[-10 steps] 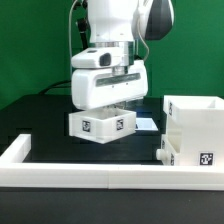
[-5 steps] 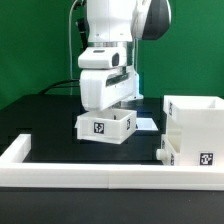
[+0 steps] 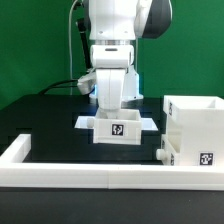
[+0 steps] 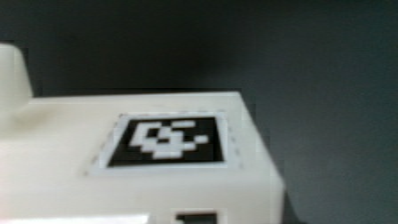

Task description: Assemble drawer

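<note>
Partway through the assembly, by the look of it. Tall boxy case (image 3: 194, 125) standing open-topped at the right edge of the counter in the exterior view, with one tray already slid into its bottom slot. 1 shallow tray (image 3: 117, 129) mid-counter, tagged face toward the camera, directly under the gripper (image 3: 112, 108) and apparently raised slightly off the black surface, though hard to be sure. Fingertips hidden behind the tray's rim, so cannot tell the jaw width, but the tray is most likely clamped. Wrist view filled by a white tagged face (image 4: 169, 140), blurred, very close. Small white knob of that slotted-in tray just beside the case's foot, near the long low border wall (image 3: 60, 172) along the front edge. Left to do, judging from this: carry tray 1 across, line up with the case opening, push home.
</note>
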{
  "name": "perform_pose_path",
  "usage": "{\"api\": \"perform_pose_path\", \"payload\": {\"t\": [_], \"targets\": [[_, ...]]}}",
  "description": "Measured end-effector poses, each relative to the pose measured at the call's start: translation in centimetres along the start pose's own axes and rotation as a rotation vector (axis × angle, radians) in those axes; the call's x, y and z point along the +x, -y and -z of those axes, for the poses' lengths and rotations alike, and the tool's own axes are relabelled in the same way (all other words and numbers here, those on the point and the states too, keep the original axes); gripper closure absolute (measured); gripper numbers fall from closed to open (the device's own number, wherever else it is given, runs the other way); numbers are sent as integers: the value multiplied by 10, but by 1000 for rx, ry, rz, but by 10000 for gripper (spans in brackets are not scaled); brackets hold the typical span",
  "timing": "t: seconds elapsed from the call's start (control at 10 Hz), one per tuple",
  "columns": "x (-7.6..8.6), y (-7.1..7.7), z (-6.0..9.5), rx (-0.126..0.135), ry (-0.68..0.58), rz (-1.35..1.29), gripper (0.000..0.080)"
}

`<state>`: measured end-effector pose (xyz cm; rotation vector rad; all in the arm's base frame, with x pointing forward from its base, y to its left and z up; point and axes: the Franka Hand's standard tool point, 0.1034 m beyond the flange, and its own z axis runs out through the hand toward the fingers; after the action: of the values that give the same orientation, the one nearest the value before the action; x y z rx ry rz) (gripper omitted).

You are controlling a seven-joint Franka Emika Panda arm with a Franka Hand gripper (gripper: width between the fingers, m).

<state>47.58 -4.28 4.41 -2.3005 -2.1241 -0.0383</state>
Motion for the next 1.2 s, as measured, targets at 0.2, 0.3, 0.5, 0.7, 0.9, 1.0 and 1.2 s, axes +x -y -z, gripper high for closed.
{"api": "perform_pose_path", "payload": {"t": [0.2, 0.3, 0.5, 0.7, 0.9, 1.0, 1.2], "targets": [[4, -7, 1, -4, -1, 7, 758], [11, -15, 5, 4, -1, 10, 758], [19, -36, 6, 37, -3, 22, 758], [21, -41, 5, 33, -6, 17, 758], [21, -41, 4, 34, -6, 16, 758], [22, -41, 4, 38, -6, 17, 758], [29, -55, 7, 38, -7, 28, 758]]}}
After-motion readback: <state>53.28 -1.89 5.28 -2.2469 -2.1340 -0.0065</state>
